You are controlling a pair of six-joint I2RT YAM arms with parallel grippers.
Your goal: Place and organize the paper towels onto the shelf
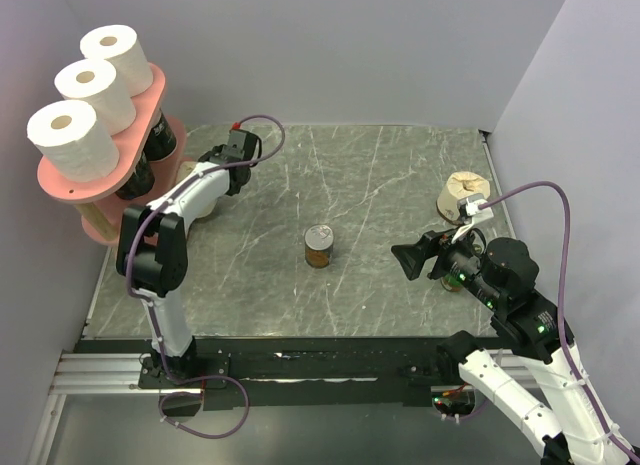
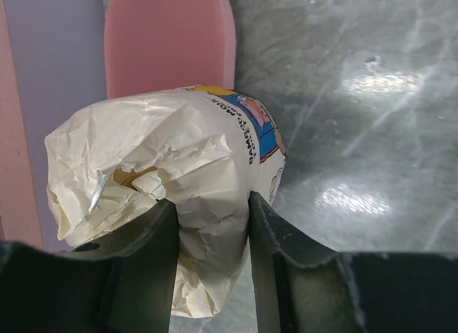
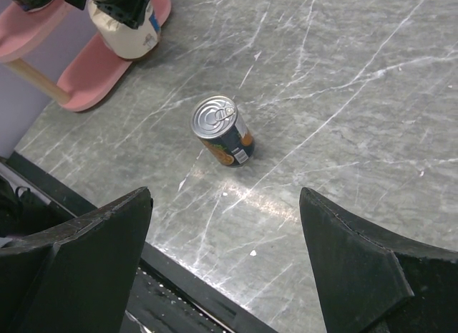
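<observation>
Reading the top view first: the shelf (image 1: 70, 190) stands at 10 o'clock on the surface (image 1: 380, 185). Three white rolls (image 1: 85, 80) sit upright along its top board and two black-wrapped rolls (image 1: 160, 135) on the board below, so each tier holds one type. A loose cream roll (image 1: 462, 195) lies at 3 o'clock, near the right claw (image 1: 405, 260). The tin can (image 1: 319, 247) stands at centre.

Left wrist view: the left claw (image 2: 211, 218) is clamped on the held cream roll (image 2: 164, 154), pinching its crinkled wrapper. A pink board lies just beyond at 12 o'clock, judged the intended resting place.

Right wrist view: the right claw's jaws stand wide apart and hold nothing, facing the can.
</observation>
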